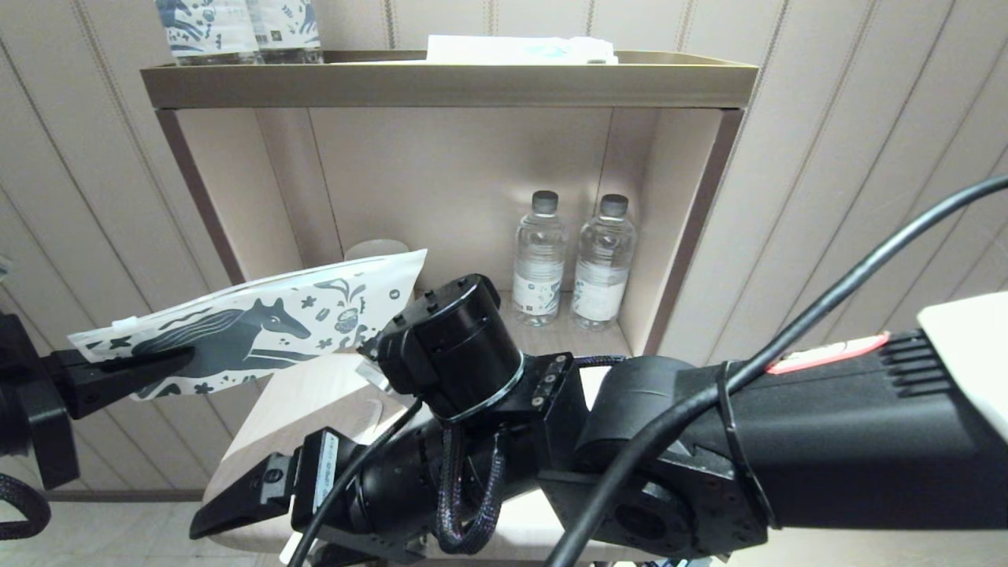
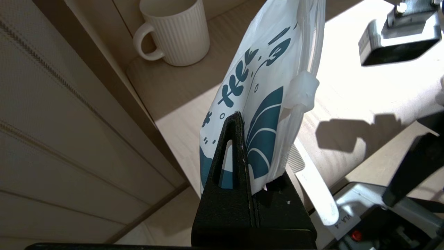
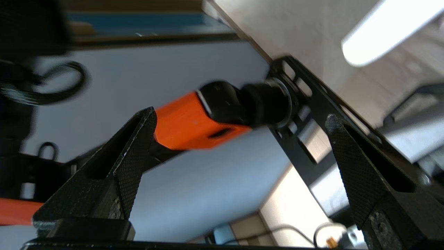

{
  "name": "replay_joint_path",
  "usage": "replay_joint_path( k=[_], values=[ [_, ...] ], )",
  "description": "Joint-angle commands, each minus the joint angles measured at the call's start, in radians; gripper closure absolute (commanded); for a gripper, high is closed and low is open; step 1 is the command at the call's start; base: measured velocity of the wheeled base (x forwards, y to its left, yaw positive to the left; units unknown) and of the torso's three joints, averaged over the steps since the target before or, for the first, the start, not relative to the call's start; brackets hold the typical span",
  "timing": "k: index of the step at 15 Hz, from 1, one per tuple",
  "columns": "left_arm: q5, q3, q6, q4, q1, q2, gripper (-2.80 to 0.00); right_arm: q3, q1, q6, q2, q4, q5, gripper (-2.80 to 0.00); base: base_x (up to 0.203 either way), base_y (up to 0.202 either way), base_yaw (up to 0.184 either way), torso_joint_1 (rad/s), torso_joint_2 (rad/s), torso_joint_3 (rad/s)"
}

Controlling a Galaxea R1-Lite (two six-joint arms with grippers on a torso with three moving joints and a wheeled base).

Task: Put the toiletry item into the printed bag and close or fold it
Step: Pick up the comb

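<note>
Evidently the left claw [image 2: 248, 156] has its fingers pinched flat on the left end of the flat whitish translucent plastic pouch printed with a dark blue horse and small doodles [image 1: 260, 327], holding it up clear of the pale wooden tabletop [image 1: 331, 394] at the left of the head view — probably so that the pouch hangs free and its mouth can be reached. From the head camera the pouch lies almost level, horse side showing. The left wrist view adds what that camera cannot: the ribbed zip strip and its small clear slider [image 2: 301, 92] along one edge, a white ribbed mug [image 2: 177, 29] back in the shelf recess, and below the pouch the long slim white plastic comb [image 2: 314, 182] lying on the tabletop near its front edge, teeth end half hidden under the pouch.

So the comb is not yet inside, by my reading.

The right claw [image 3: 239, 152] is spread wide with nothing between its fingers — its wrist camera looks past the tabletop edge, where the comb's rounded handle shows as a bright bar. In the head view this arm crosses the foreground and hides the comb, the claw low at the tabletop's front edge, apparently placed to collect the comb. Two clear water bottles [image 1: 571, 268] stand in the shelf recess.
</note>
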Motion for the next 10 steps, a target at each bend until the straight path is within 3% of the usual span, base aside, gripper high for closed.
replay_joint_path(
  k=[1, 6, 10],
  values=[
    [-0.003, 0.000, 0.002, 0.005, -0.001, -0.004, 0.00, 0.037, -0.006, 0.007, -0.001, -0.022, 0.005, -2.80, 0.000, 0.000, 0.000, 0.000, 0.00, 0.000],
    [-0.008, 0.005, 0.002, 0.005, -0.001, 0.011, 0.00, 0.104, -0.005, -0.004, 0.001, -0.025, 0.007, -2.80, 0.000, 0.000, 0.000, 0.000, 0.00, 0.000],
    [-0.020, 0.006, 0.002, 0.005, -0.001, 0.011, 0.00, 0.046, -0.003, -0.005, 0.065, -0.033, 0.007, -2.80, 0.000, 0.000, 0.000, 0.000, 0.00, 0.000]
  ],
)
